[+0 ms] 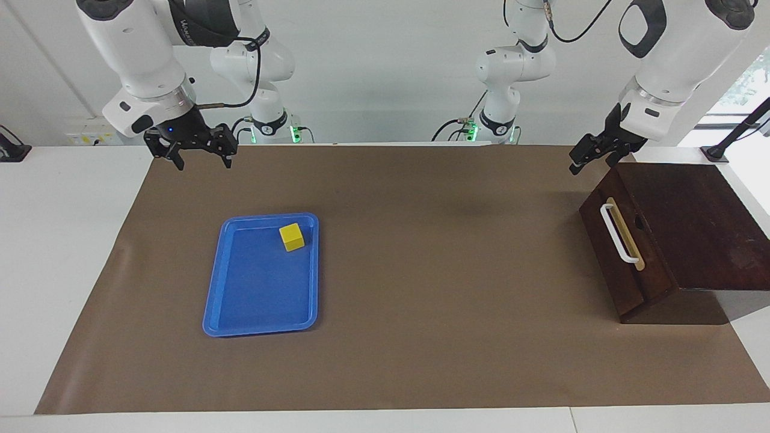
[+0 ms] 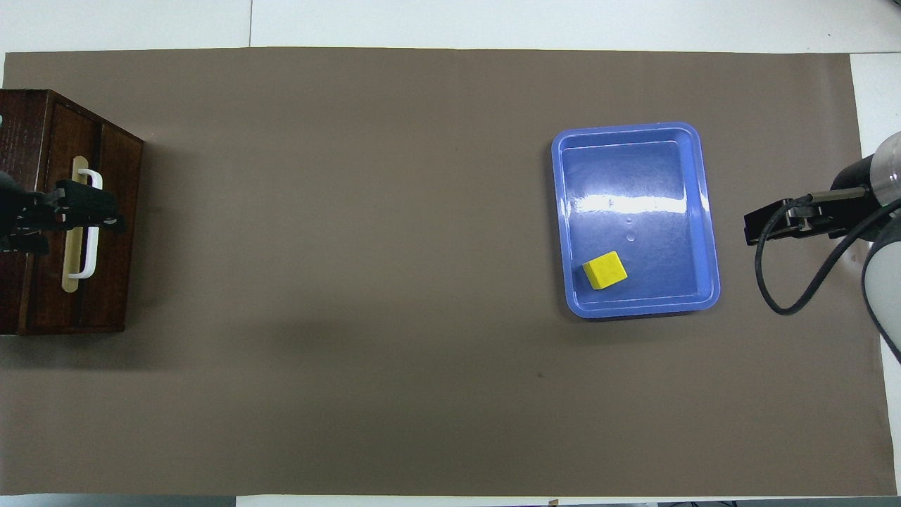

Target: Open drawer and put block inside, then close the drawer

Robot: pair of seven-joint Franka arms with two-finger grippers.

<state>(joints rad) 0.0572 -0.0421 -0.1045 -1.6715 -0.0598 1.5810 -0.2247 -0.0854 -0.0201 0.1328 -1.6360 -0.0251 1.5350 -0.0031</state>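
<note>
The block [image 1: 292, 236] is a small yellow cube lying in the blue tray [image 1: 258, 325], at the corner nearest the robots; the overhead view shows the block [image 2: 605, 270] too. At the left arm's end of the table stands the dark wooden box with its drawer [image 1: 630, 288] pushed in, the white handle [image 1: 619, 236] facing the mat. My left gripper [image 1: 592, 163] hangs open in the air above the box's handle, touching nothing. Seen from overhead, this left gripper [image 2: 105, 211] covers the handle [image 2: 88, 264]. My right gripper [image 1: 203, 162] hangs open and empty above the mat's edge, beside the tray.
A brown mat [image 1: 433, 252] covers most of the white table. The blue tray [image 2: 637, 128] holds only the block. A wide stretch of bare mat lies between tray and box [image 2: 42, 127].
</note>
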